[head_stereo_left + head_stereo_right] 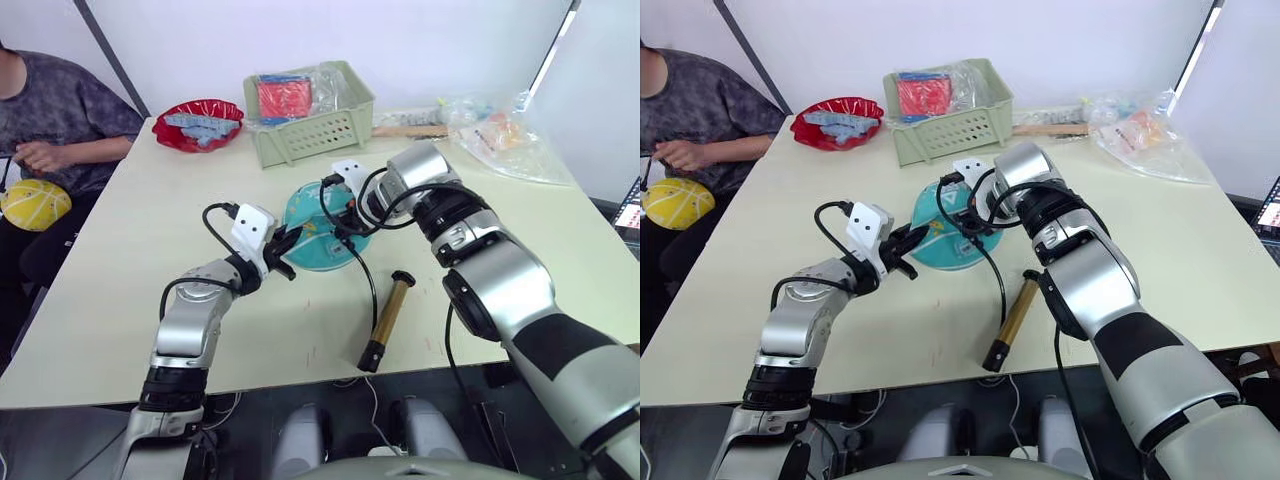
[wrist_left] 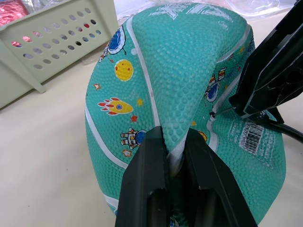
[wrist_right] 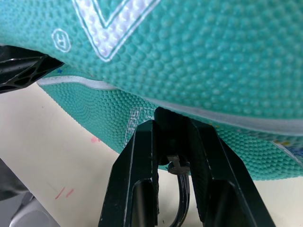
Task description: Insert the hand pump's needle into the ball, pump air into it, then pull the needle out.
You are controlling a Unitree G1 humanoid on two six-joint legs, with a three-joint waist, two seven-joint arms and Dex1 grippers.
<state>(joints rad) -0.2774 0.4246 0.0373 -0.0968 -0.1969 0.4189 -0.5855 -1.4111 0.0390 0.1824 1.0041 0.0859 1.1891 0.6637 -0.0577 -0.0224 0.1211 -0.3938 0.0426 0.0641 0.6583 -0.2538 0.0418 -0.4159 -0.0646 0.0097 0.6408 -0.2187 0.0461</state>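
Observation:
The teal ball (image 1: 312, 228) lies soft and partly flattened at the table's middle. My left gripper (image 2: 173, 138) is shut on a raised fold of its skin, on the ball's left side. From the ball's right, my right gripper (image 3: 170, 124) is shut on the black fitting (image 3: 174, 163) at the end of the hose (image 1: 372, 285). The thin needle (image 2: 215, 111) sticks out of that gripper and its tip meets the ball beside a white seam. The bronze hand pump (image 1: 388, 320) lies loose on the table, nearer me than the ball.
A green basket (image 1: 310, 118) and a red bowl (image 1: 198, 125) stand at the table's back. Plastic bags (image 1: 500, 135) lie at the back right. A person (image 1: 55, 115) sits at the far left with a yellow ball (image 1: 32, 203).

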